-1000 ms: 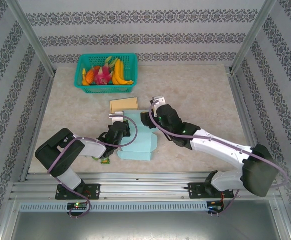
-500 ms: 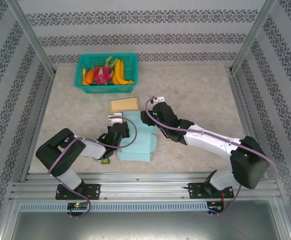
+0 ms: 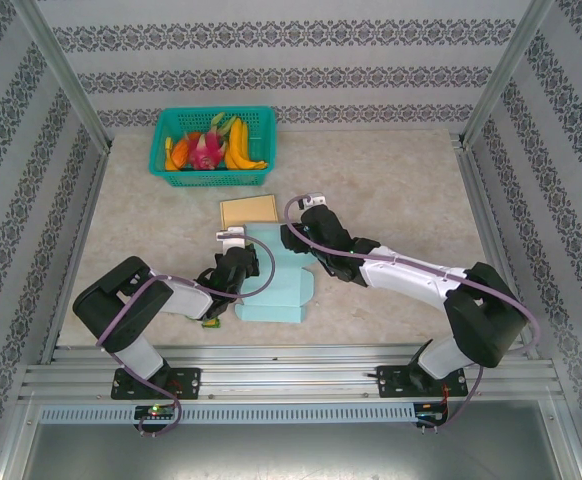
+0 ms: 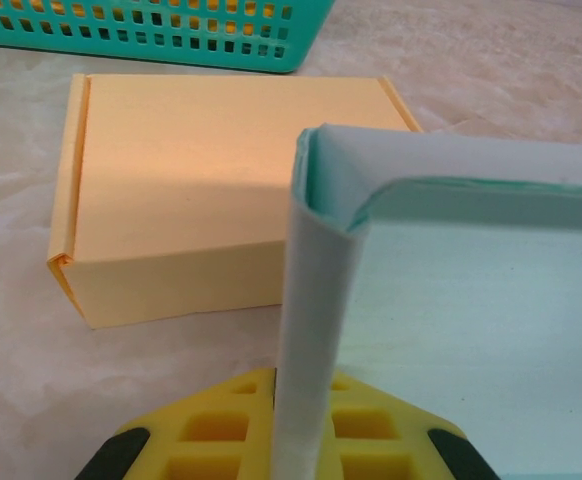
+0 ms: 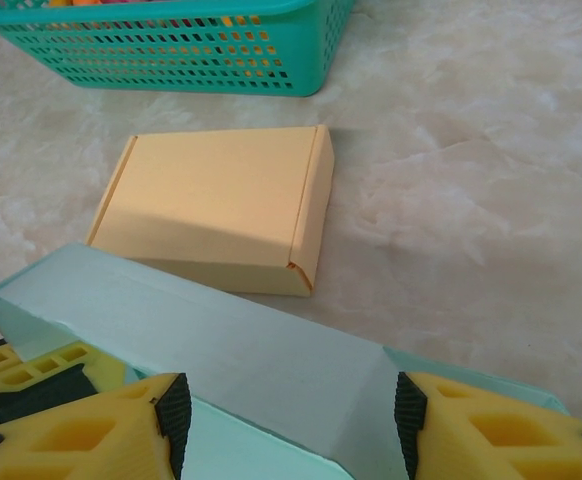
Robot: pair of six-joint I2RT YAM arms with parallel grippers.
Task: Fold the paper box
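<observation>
The light teal paper box (image 3: 276, 285) lies partly folded on the table between the two arms. My left gripper (image 3: 239, 262) is shut on the box's upright left wall (image 4: 316, 330), and its yellow fingers (image 4: 211, 435) pinch that thin panel from both sides. My right gripper (image 3: 293, 240) hovers open over the box's far wall (image 5: 221, 340). Its black pads (image 5: 175, 420) stand wide apart, with the wall panel running across the gap between them. No pad visibly presses on the panel.
A folded orange box (image 3: 248, 209) lies just beyond the teal one. A teal basket (image 3: 212, 140) of fruit stands at the back left. Bare tabletop stretches to the right, and metal frame rails border the table.
My right gripper has crept slightly left along the box's far wall and its arm has stretched lower across the table. The left gripper holds still on the left wall.
</observation>
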